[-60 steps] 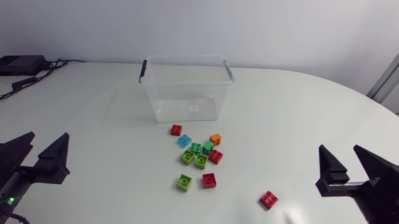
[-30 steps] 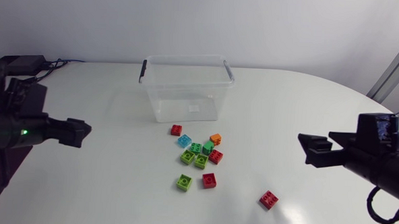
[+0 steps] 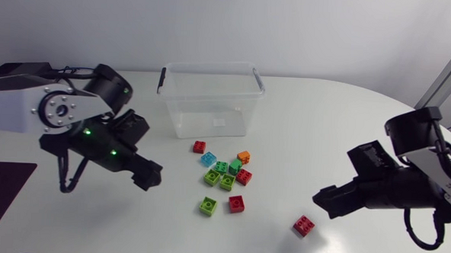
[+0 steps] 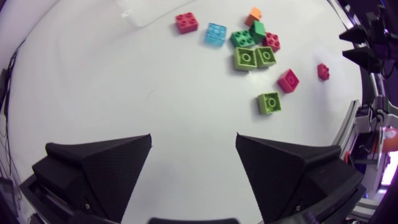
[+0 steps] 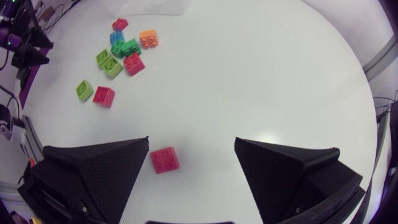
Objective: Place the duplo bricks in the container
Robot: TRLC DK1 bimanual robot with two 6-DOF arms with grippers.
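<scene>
My right pincer [image 5: 191, 142] hangs released and empty. The lone red brick [image 5: 164, 160] lies on the tabletop [image 5: 280, 74] just ahead, seemingly nearer one finger than mid-gap. My left pincer [image 3: 151, 177], also released, is nearer the brick cluster [image 3: 223, 176] before the container [image 3: 181, 118].

No legible text, number or sign in any view. Small pale label [image 3: 220, 121] on front wall of container [image 3: 192, 113], print too small to read
</scene>
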